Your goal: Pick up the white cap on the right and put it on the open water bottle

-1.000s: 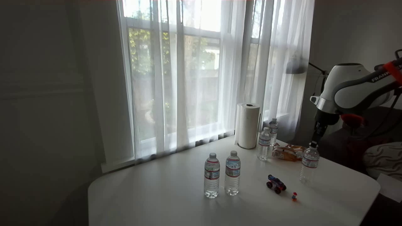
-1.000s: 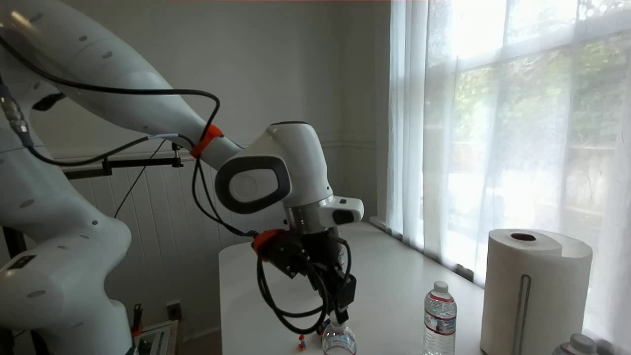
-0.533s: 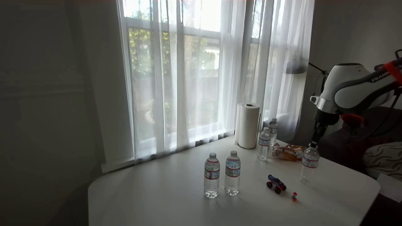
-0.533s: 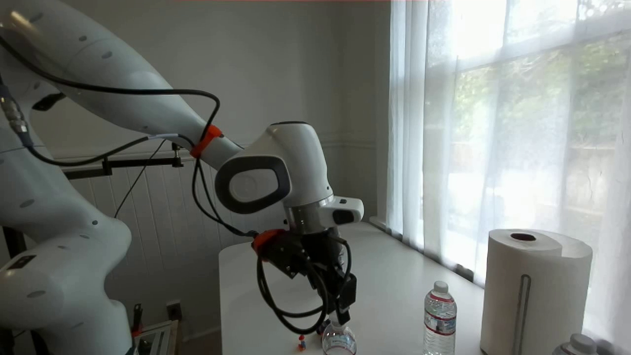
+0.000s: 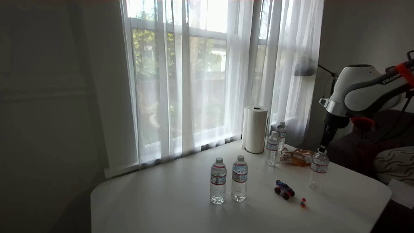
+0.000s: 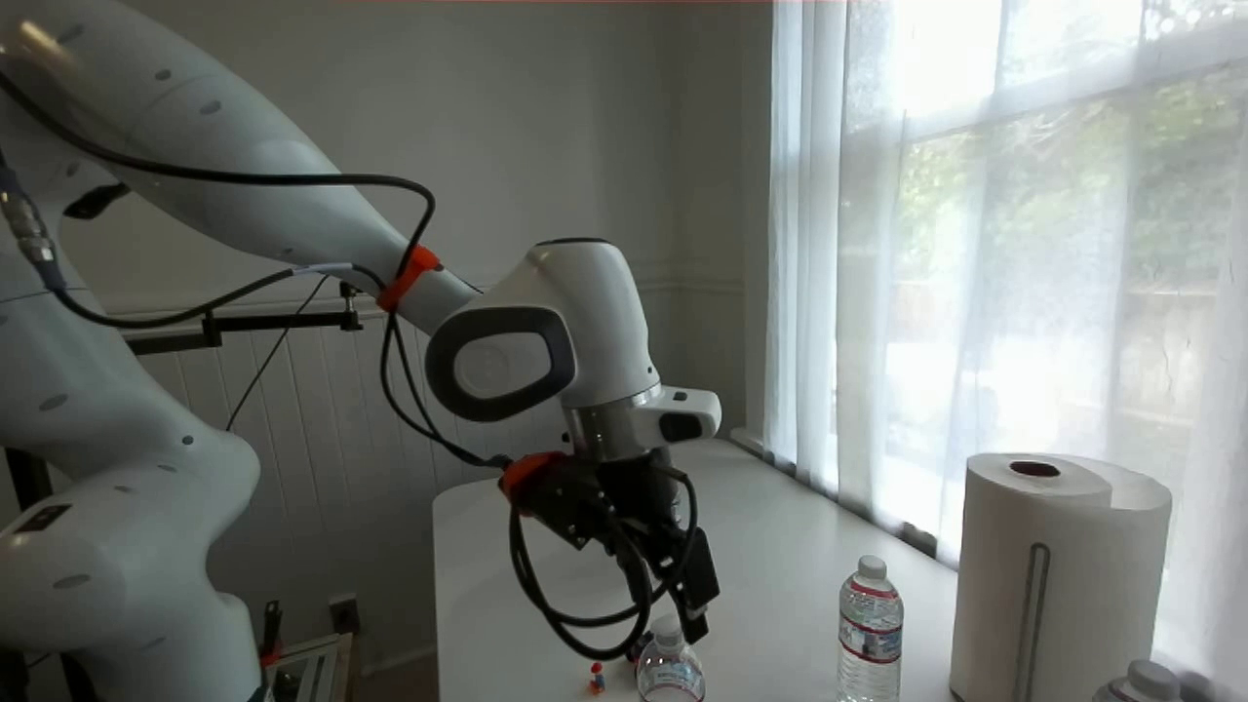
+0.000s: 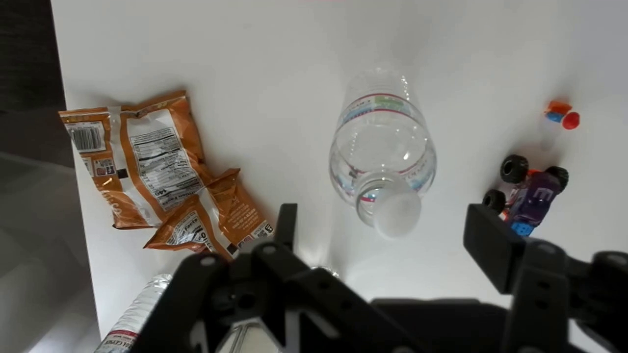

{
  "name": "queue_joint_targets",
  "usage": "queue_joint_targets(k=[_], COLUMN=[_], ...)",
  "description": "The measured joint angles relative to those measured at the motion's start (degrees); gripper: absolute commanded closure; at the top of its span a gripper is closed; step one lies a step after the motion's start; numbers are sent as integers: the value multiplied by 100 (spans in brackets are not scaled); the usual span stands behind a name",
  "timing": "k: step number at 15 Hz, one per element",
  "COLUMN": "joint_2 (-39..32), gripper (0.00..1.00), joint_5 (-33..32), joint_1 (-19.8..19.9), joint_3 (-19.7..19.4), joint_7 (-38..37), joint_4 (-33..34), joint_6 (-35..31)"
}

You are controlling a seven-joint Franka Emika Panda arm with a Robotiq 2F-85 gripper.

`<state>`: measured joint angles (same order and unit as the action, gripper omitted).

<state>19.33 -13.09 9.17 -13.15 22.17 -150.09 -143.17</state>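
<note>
Over the white desk [image 7: 274,59], the jaws stand wide apart with the round white plastic cap [image 7: 398,214] between them in the wrist view, seemingly askew atop the upright, clear plastic water bottle [image 7: 382,147].

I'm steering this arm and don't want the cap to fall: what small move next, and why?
Probably close the gripper gently on the white cap, ready to recentre it: in the wrist view the cap looks off-centre atop the water bottle, and the gripper stands open with gaps on both sides of it.
</note>
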Motion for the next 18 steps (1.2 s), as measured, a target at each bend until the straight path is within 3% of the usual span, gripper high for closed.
queue_joint_targets(k=[6, 13, 18], joint_2=[115, 962, 956], gripper=[0, 0, 0], joint_5=[73, 33, 33], joint_1=[0, 59, 45], joint_3=[-16, 70, 66], joint_7=[1, -110, -110], joint_4=[111, 485, 486], joint_6=[343, 1858, 1893])
